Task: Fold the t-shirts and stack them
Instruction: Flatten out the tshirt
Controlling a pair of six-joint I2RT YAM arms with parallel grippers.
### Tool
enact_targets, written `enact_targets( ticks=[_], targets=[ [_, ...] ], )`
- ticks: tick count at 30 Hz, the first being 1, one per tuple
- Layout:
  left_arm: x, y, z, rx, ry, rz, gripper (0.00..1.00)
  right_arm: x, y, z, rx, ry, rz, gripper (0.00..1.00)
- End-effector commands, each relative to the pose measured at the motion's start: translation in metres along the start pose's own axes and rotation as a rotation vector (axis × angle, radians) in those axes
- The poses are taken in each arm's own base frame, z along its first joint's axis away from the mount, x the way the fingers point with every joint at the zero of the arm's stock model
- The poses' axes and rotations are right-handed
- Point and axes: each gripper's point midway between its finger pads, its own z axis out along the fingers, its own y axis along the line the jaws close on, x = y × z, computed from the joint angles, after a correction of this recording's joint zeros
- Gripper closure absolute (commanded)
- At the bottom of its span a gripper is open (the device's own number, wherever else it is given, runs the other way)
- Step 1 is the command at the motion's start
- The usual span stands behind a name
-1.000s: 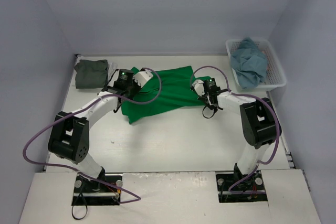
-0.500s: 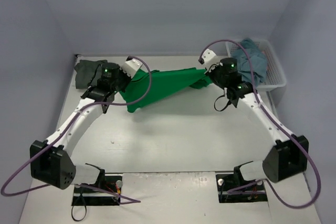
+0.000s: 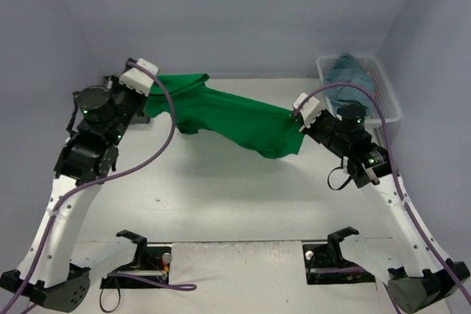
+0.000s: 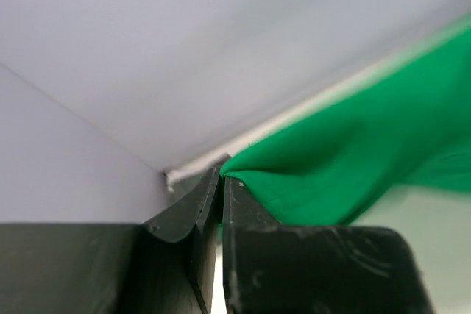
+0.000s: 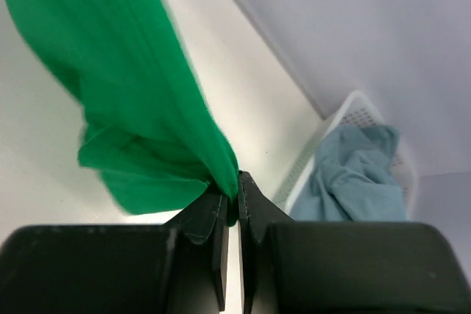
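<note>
While both arms reach high over the table [image 3: 243, 196], the bright green t-shirt [image 3: 235, 117] hangs stretched between them, sagging toward 4 o'clock. The left gripper [image 4: 222, 179], at 10 o'clock, is clenched on one edge, and the right gripper [image 5: 237, 182], at 3 o'clock, pinches a bunched hem. From overhead, the right gripper's fingertips show at the cloth's edge. At 2 o'clock a dusty light blue t-shirt [image 3: 347, 77] lies crumpled in the white slatted basket [image 3: 388, 104], with the right arm partly covering its lower part.
</note>
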Motion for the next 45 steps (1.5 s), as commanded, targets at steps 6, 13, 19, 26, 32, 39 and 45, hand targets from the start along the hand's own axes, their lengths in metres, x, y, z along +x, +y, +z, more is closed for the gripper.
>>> enact_targets(
  ticks=[6, 13, 19, 26, 32, 39, 45],
  targets=[
    [-0.084, 0.076, -0.077, -0.233, -0.175, -0.056, 1.0, -0.045, -0.061, -0.061, 0.33, -0.163, -0.013, 1.0],
    [-0.083, 0.058, -0.081, -0.13, -0.176, -0.105, 1.0, -0.058, -0.035, -0.059, 0.155, -0.203, 0.067, 1.0],
    [-0.051, 0.027, -0.063, -0.019, -0.108, -0.104, 1.0, -0.03, 0.012, -0.031, -0.088, -0.094, 0.05, 1.0],
    [-0.065, 0.033, -0.073, -0.03, -0.149, -0.122, 1.0, -0.043, -0.019, -0.046, 0.103, -0.165, 0.062, 1.0],
    [-0.083, 0.049, -0.054, -0.079, -0.157, -0.117, 1.0, -0.045, -0.071, -0.051, 0.346, -0.117, 0.151, 1.0],
    [-0.091, 0.04, -0.057, 0.006, -0.147, -0.169, 1.0, -0.071, -0.004, -0.061, -0.056, -0.167, 0.178, 1.0],
    [-0.062, 0.021, -0.057, 0.063, -0.082, -0.196, 1.0, -0.026, 0.059, -0.025, -0.29, -0.068, 0.228, 1.0]
  ],
)
